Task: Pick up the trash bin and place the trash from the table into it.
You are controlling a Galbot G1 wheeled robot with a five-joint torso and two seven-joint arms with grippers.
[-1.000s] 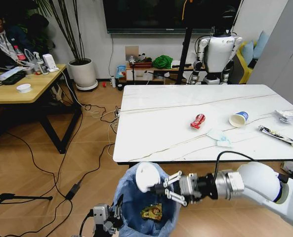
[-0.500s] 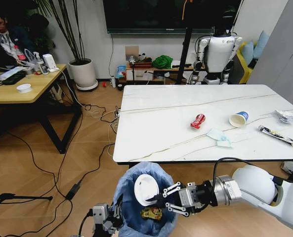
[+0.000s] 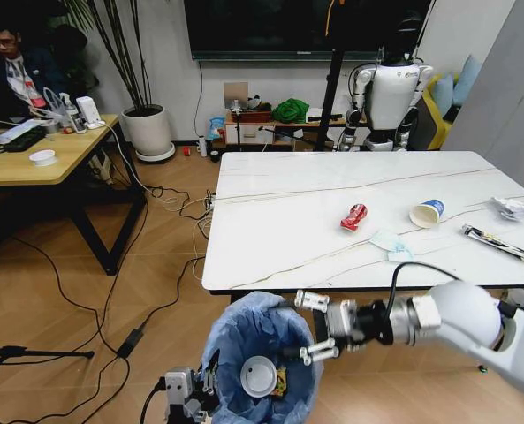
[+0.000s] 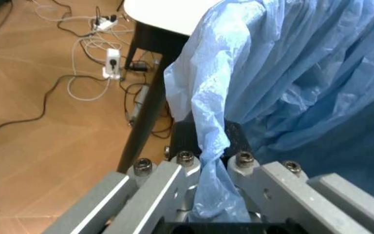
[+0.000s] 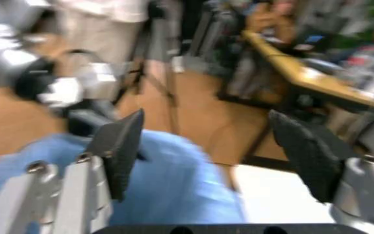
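The trash bin (image 3: pixel 244 340), lined with a crinkled blue bag (image 4: pixel 304 73), hangs in front of the table's near edge (image 3: pixel 270 265). My left gripper (image 3: pixel 189 396) is shut on the bag's rim (image 4: pixel 210 161). A white disc (image 3: pixel 259 376) and a yellow wrapper (image 3: pixel 281 382) lie inside the bin. Over its right rim, my right gripper (image 3: pixel 308 328) stands open and holds nothing, and the blue bag (image 5: pixel 167 195) lies below its wide-spread fingers (image 5: pixel 123 146). On the table rest a red can (image 3: pixel 353 216), a paper cup (image 3: pixel 427 213), a mask (image 3: pixel 392 246), a dark wrapper (image 3: pixel 498 243) and crumpled paper (image 3: pixel 512 208).
A wooden desk (image 3: pixel 41 163) stands at the left, with cables (image 3: pixel 155 265) trailing across the floor between it and the table. A black table leg (image 4: pixel 149 92) is close beside the bin. A potted plant (image 3: pixel 147 128) and a standing humanoid robot (image 3: pixel 387 93) are at the back wall.
My right gripper let go of the white disc, which dropped to the bottom of the bin. The gripper then lifted and drew back to the right, still open.
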